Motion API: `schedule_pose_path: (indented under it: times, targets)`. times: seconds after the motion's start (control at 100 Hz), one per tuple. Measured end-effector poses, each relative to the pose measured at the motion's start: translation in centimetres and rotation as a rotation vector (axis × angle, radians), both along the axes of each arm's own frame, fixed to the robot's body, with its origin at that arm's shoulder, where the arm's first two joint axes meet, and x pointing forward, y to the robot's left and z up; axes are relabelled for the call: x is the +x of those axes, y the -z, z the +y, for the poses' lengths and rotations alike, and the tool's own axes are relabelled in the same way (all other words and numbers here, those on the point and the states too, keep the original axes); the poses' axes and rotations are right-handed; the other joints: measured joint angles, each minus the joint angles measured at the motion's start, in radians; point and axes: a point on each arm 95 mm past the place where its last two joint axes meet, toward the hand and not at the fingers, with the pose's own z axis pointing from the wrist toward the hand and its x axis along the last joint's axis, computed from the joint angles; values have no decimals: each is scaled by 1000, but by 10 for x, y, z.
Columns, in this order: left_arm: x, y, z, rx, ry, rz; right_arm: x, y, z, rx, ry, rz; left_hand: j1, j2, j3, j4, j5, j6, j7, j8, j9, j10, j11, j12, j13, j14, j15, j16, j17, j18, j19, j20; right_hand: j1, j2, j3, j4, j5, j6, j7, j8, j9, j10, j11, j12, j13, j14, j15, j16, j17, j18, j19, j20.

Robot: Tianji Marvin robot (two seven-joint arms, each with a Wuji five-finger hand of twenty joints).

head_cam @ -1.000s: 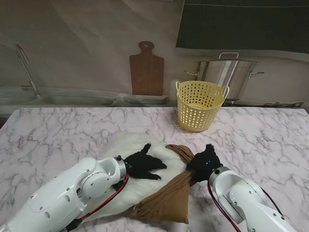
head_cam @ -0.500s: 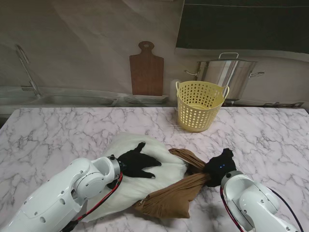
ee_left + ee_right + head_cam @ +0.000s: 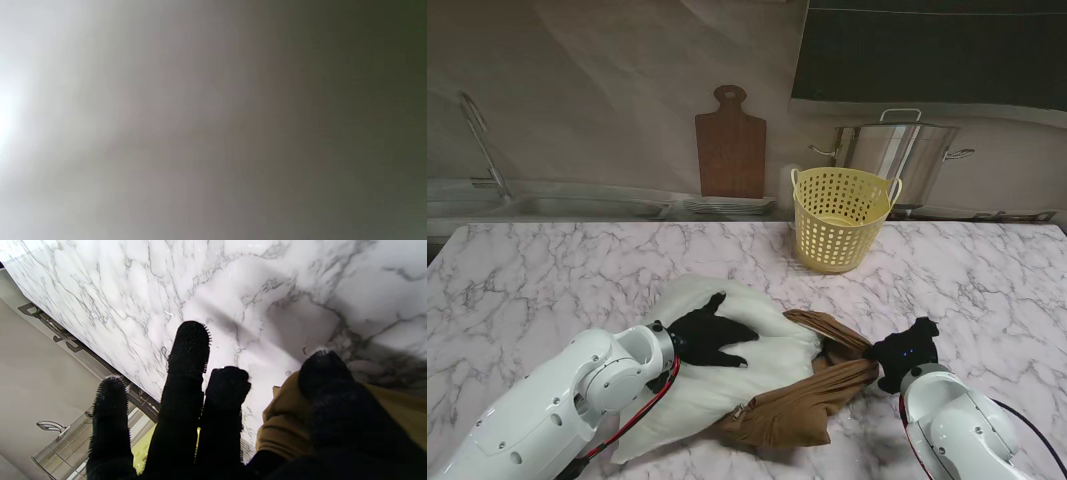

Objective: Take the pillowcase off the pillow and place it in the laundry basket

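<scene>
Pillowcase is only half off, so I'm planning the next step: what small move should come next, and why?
Probably keep pulling the right hand rightward: it grips the brown pillowcase, which still wraps the white pillow's right end, while the left hand pins the pillow.

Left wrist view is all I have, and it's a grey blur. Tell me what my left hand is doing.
Observer: The left hand lies spread on the white pillow, pressing it to the table.
Operator: Report the pillowcase.
Observer: The brown pillowcase is bunched at the pillow's right end, mostly off.
Operator: Confirm the right hand's grip.
Observer: The right hand holds the cloth; the right wrist view shows its thumb over a brown fold.
Operator: Locate the basket.
Observer: The yellow laundry basket stands farther away, upright.
</scene>
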Motion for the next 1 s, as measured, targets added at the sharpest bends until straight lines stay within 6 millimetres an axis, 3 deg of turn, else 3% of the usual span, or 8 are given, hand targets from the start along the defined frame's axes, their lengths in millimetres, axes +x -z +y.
schedule_pose_path:
  times: [0.18,0.25,0.4,0.51,0.7,0.92,1.0]
  targets:
    - [2,1,4,-7,-13,-5,6,12,-2,94,-5,-20,-1,0,0,0,-32,9,0,0,-12,0,0,0,-9,0,-5,0,0,1,0,0,0,0,-1,0,10,-1,0,-6,-1,0,-17,-7,-7,0,-14,0,0,0,0,0]
    - [2,3,6,-21,-22,-3,7,16,-2,158,-40,-52,-2,0,-2,-1,-47,16,0,0,-12,0,0,0,-9,0,-5,0,0,1,0,0,0,-2,-2,0,188,-1,1,-45,-1,0,-44,-25,-7,0,-28,-5,0,0,-1,0]
    - [3,5,8,-36,-39,-8,8,20,7,192,-107,-2,-3,0,-5,-4,-75,33,-7,-24,-13,0,0,0,-9,0,-5,-1,0,1,0,0,0,-24,-3,0,242,-1,2,-131,-2,0,-93,-61,-8,0,-50,-13,0,0,-2,0]
    - [3,7,10,-47,-56,-3,8,21,19,239,-179,62,-3,11,-8,-8,-91,41,-9,-34,-13,0,0,0,-9,0,-5,-1,0,2,0,0,14,-31,12,0,311,140,28,-157,-3,0,-116,-77,-8,0,-63,-15,0,0,-6,0]
    - [6,8,13,-45,-70,-3,7,22,40,338,-258,99,1,23,-22,-10,-96,47,-9,-56,-14,0,0,0,-9,0,-5,-1,0,12,0,0,16,-30,15,8,373,268,94,-157,-3,5,-119,-79,-8,0,-64,-15,0,0,-6,-3]
    - [10,-1,29,-70,-121,-28,2,10,51,365,-364,-29,34,17,-32,-18,-85,47,-5,-59,-10,1,14,14,-7,0,13,-1,2,16,2,0,16,-29,11,8,392,293,105,-174,-14,6,-141,-91,-8,0,-75,-15,0,0,-6,-4]
    - [10,-10,33,-94,-137,-49,-1,3,54,372,-371,-59,51,12,-32,-18,-63,48,7,-59,-1,20,22,14,2,24,27,-1,2,28,172,0,16,-29,13,8,392,293,105,-185,-14,6,-141,-92,-8,0,-75,-15,0,0,-6,-4]
